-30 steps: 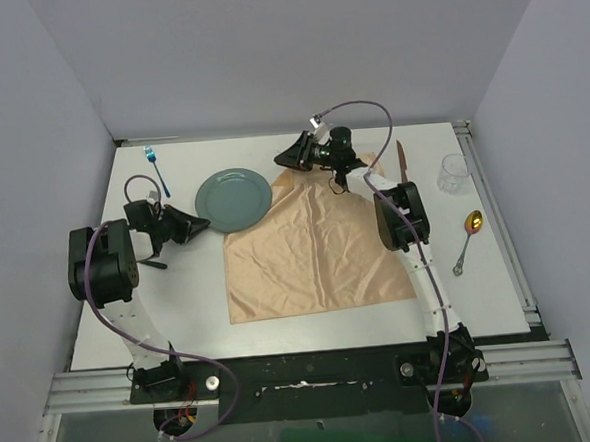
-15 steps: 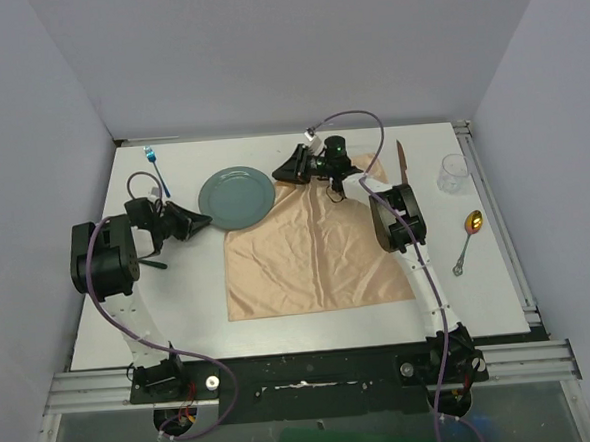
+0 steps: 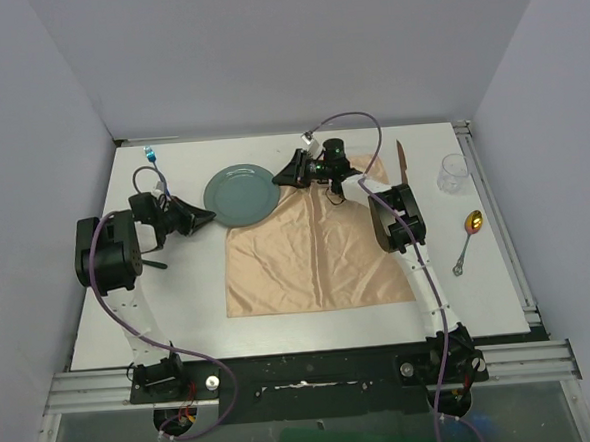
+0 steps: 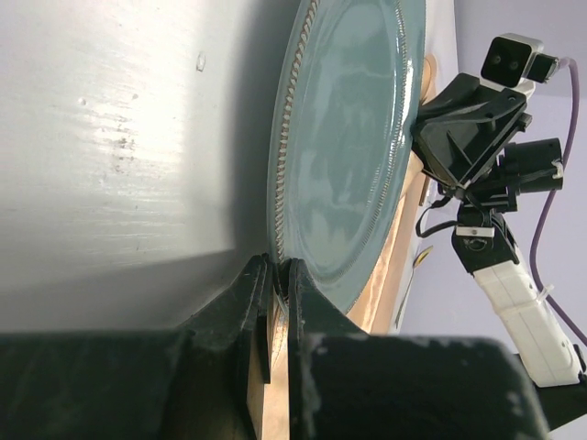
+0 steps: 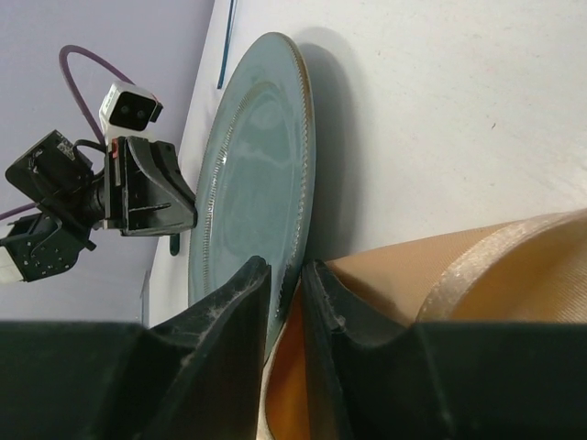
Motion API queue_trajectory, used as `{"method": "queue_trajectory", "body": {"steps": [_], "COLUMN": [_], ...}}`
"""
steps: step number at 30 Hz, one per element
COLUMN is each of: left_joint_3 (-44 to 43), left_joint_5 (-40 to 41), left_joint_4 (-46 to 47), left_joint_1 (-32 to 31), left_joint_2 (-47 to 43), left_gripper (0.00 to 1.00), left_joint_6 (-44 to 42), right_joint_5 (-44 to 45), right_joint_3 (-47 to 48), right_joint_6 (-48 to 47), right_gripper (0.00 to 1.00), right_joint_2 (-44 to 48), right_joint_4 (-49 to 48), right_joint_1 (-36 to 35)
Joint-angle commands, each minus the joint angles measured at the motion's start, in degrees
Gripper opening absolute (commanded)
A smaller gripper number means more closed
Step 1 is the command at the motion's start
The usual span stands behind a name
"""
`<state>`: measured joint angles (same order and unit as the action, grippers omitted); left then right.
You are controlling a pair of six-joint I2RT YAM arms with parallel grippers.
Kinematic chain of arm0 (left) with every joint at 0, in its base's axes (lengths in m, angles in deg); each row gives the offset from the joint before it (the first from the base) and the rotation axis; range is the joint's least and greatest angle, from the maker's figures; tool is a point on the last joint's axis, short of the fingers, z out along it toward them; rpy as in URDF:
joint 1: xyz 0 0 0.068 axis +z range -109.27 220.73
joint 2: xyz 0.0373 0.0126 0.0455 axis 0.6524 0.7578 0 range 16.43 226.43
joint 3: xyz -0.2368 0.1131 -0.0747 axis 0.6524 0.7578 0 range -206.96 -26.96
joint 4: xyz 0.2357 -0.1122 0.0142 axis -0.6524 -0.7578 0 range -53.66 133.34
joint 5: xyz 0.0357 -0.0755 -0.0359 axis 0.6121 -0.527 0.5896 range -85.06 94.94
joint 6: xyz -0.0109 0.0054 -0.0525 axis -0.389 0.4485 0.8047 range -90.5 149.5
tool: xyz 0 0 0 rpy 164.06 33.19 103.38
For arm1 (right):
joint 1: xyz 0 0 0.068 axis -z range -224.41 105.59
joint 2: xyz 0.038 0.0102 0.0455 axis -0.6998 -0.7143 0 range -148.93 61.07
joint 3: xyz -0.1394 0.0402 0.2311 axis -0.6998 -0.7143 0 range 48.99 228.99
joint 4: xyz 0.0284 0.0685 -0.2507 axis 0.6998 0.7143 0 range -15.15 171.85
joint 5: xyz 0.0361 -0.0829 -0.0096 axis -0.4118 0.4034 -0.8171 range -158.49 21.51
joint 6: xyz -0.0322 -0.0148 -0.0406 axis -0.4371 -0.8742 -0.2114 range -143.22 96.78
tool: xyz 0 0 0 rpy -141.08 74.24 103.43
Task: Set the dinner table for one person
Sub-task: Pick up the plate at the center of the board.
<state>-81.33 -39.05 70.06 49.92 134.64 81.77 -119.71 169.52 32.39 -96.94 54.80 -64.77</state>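
White dinner table [image 3: 480, 305], long axis left–right, left tool [image 4: 278, 268] clenched by plate [image 3: 241, 192], right tool [image 5: 286, 268] — unclear

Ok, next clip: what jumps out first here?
The blue-green plate, left of centre on the table, with a gripper on each side: the left gripper pinches its left rim and the right gripper straddles its right rim. Then the wrinkled peach cloth spread mid-table.

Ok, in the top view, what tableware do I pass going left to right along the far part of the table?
blue fork → teal plate → knife → clear glass. The spoon lies nearer, in front of the glass, so it is left out.
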Motion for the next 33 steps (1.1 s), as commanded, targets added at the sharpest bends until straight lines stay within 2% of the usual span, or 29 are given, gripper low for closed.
{"method": "queue_trajectory", "body": {"steps": [1, 3, 4, 11, 14, 17, 26, 33], "left_joint_3": [-1.6, -1.7, -1.7, -0.1, 1.5, 1.6, -0.9, -2.8], "left_joint_5": [1.6, 1.7, 1.8, 2.2, 1.9, 1.9, 4.1, 4.2], "left_joint_4": [-0.1, -0.2, -0.1, 3.7, 8.2, 8.8, 3.9, -0.9], "left_joint_1": [-0.9, -1.0, -1.0, -1.0, -1.2, -1.8, -4.1, -4.5], "left_joint_2": [2.1, 2.3, 2.3, 2.0, -0.4, -4.1, -18.8, -23.7], "left_gripper": [0.0, 0.0, 0.0, 0.0, 0.0, 0.0, 0.0, 0.0], "left_joint_6": [-2.9, -2.8, -2.8, -1.1, 1.6, 2.5, 1.6, -0.3], "right_joint_5": [-0.5, -0.5, -0.5, -0.8, -0.5, -0.5, 1.6, 1.8], "right_joint_3": [-1.2, -1.2, -1.3, -2.1, -2.5, -2.4, 1.0, -0.1], "right_joint_6": [-2.6, -3.0, -3.1, -4.2, -6.4, -8.7, -15.3, -16.8], "right_gripper": [0.16, 0.02, 0.0, 0.0, 0.0, 0.0, 0.0, 0.0], "right_joint_2": [1.6, 1.7, 1.7, 2.9, 4.8, 7.8, 15.8, 18.9], "right_joint_4": [3.2, 3.5, 3.6, 2.8, 3.5, 4.6, 9.9, 10.3], "right_joint_1": [-0.4, -0.5, -0.4, -0.8, -1.4, -2.4, -6.0, -7.2]}}
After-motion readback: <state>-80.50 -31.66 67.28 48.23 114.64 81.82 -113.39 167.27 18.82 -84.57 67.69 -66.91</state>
